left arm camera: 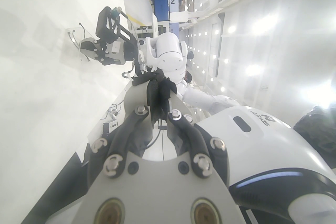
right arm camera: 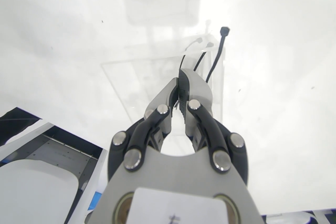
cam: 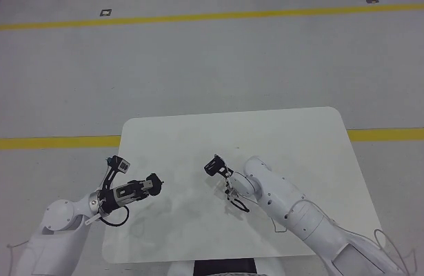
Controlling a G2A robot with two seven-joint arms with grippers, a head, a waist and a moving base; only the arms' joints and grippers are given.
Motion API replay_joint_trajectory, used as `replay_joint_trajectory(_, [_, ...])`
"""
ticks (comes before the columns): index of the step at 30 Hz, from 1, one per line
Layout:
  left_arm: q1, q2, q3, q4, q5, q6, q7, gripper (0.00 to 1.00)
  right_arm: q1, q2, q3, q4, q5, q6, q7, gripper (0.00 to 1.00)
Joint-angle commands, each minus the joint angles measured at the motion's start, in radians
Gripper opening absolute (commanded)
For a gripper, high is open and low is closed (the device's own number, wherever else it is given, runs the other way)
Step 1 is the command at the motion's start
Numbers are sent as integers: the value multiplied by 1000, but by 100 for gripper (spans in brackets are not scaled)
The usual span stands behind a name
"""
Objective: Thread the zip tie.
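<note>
A black zip tie [right arm camera: 217, 57] with a square head rises from a clear acrylic stand [right arm camera: 147, 78] on the white table [cam: 280, 138]. Two more thin black strands [right arm camera: 199, 60] stick up beside it. My right gripper [right arm camera: 180, 78] is down at the stand, its fingers shut on a strand that runs into the tips. The top view has this gripper [cam: 229, 196] near the table's middle, with a black loop [cam: 238, 204] beside it. My left gripper [left arm camera: 160, 91] hovers apart to the left [cam: 158, 182], shut, with frayed dark padding at its fingertips. It faces the right gripper [left arm camera: 83, 48] and the stand [left arm camera: 73, 34].
The table's near edge [cam: 198, 259] passes under the right arm. The far half of the tabletop [cam: 239, 138] is bare white surface. A yellow floor line [cam: 53, 142] runs behind the table.
</note>
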Motion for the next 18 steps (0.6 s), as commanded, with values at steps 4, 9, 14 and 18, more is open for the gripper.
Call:
replay_joint_trajectory(4, [0,0,0,0,0,0,0,0,-13,7,31,-35,15,-8,0,0])
replay_joint_trajectory(9, [0,0,0,0,0,0,0,0,-37,20,83,-68,67,-33,-2,0])
replay_joint_trajectory(14, [0,0,0,0,0,0,0,0,-60,34,136,-99,113,-64,6,0])
replay_joint_trajectory(18, [0,0,0,0,0,0,0,0,-80,47,184,-123,174,-97,12,0])
